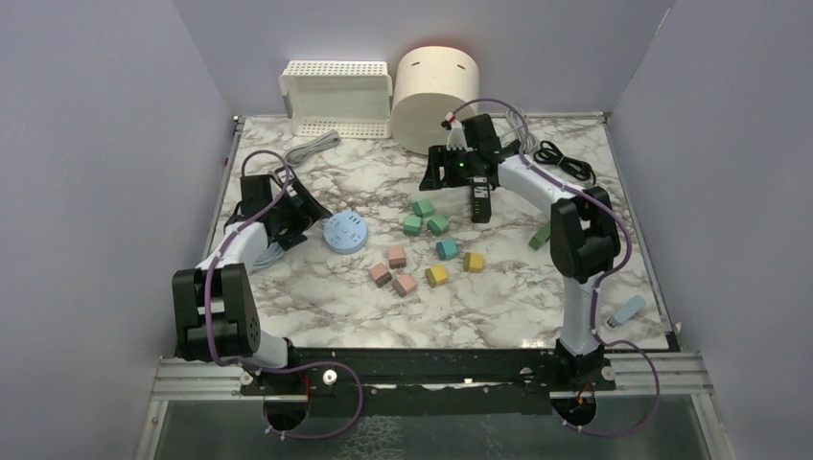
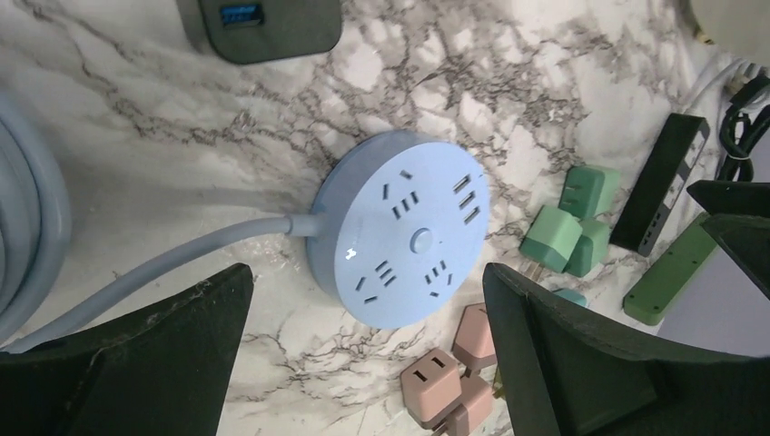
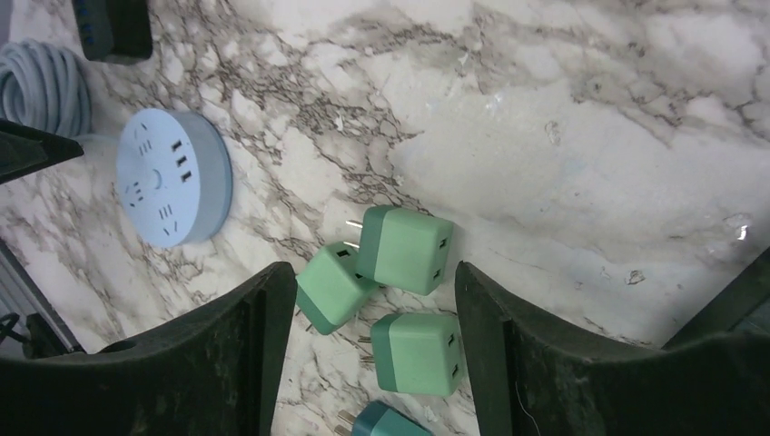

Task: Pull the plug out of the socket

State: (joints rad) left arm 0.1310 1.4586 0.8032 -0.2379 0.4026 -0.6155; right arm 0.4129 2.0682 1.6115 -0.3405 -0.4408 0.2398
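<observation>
The left gripper (image 2: 368, 277) hangs, jaws wide apart, over the round blue socket (image 2: 409, 241) near the left edge of the table (image 1: 527, 297); no plug sits in it. Loose green plugs (image 3: 404, 250) lie in the middle under the right gripper (image 3: 372, 272), jaws also apart. Best lift straight up, nudging nothing.

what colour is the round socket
The socket is light blue, clearest in the left wrist view.
</observation>
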